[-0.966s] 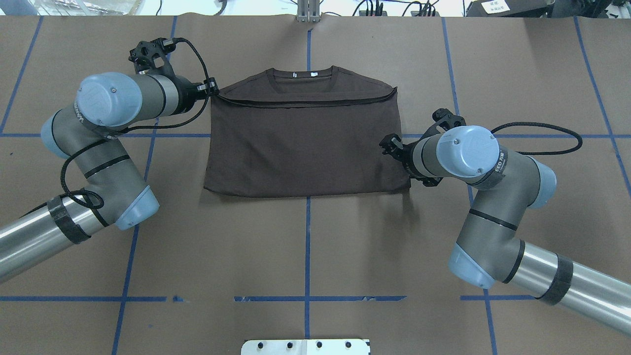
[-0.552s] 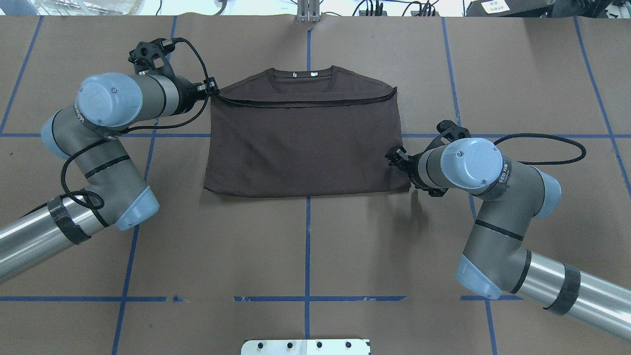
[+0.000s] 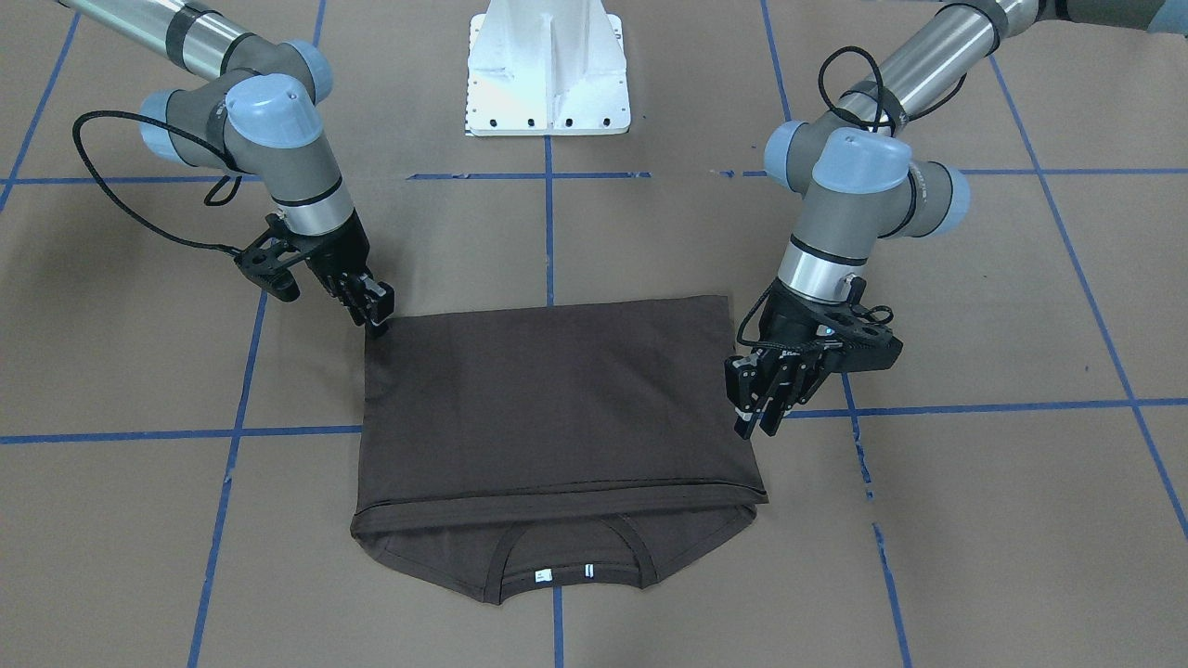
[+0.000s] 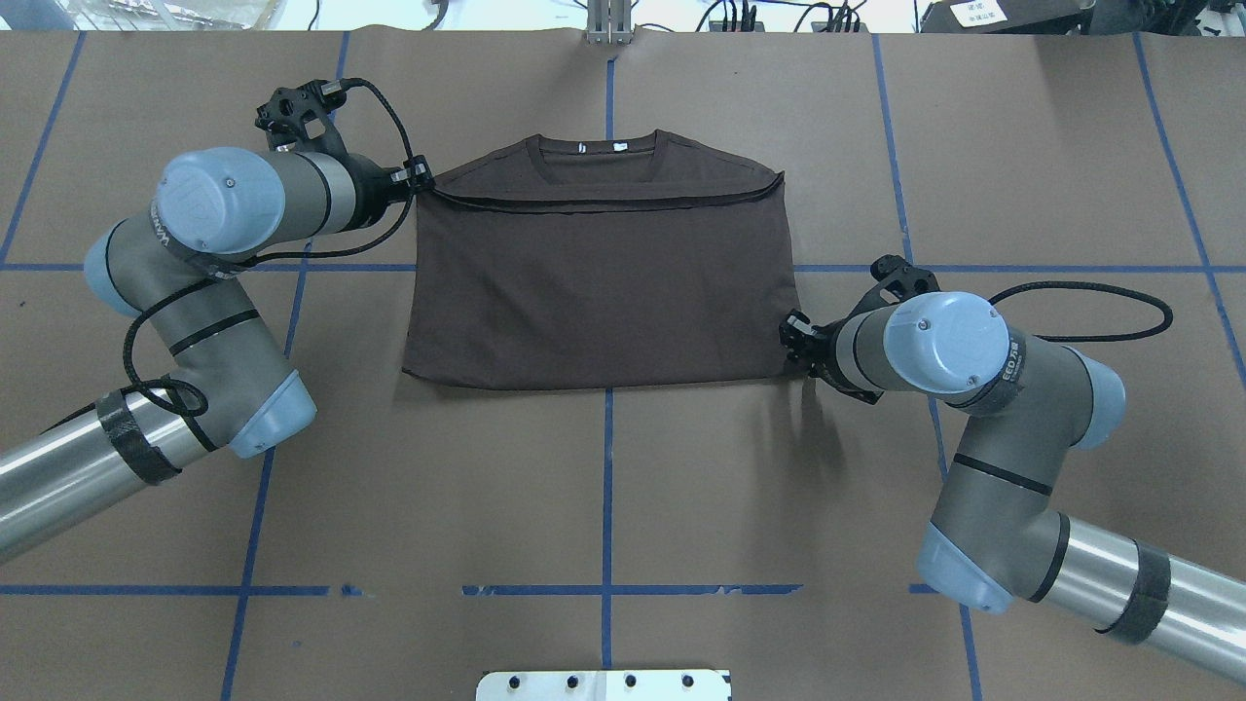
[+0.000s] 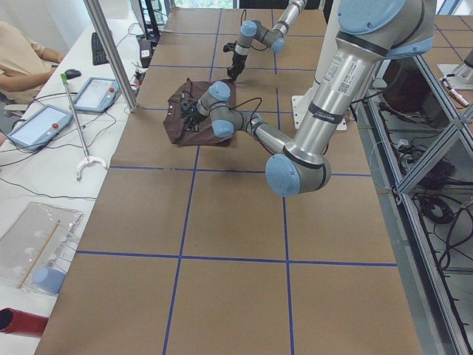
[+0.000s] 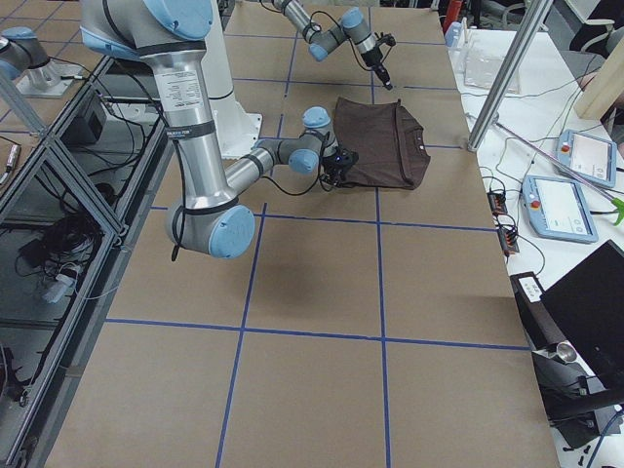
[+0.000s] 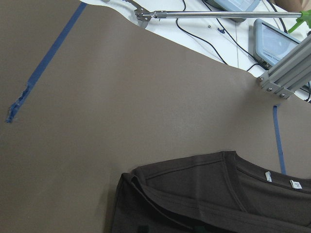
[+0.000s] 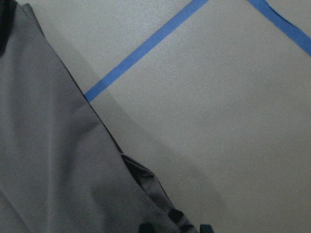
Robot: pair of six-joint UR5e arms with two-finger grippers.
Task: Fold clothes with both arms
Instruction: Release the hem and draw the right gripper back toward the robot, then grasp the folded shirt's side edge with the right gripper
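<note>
Beside the left end effector (image 3: 756,419), toward the right one, the folded T-shirt (image 3: 557,399) lies flat on the worktop (image 3: 974,306). The left fingertips are slightly apart and empty. The right end effector (image 3: 376,311), also slightly parted, holds nothing, its tips touching the shirt's corner.

Wide bare table (image 4: 438,487) lies between the shirt (image 4: 604,282) and the white base (image 4: 604,684). The left arm (image 4: 209,331) and right arm (image 4: 1003,428) block the shirt's two sides.

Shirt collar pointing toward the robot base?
No, the T-shirt has its collar on the side away from the white pedestal.
</note>
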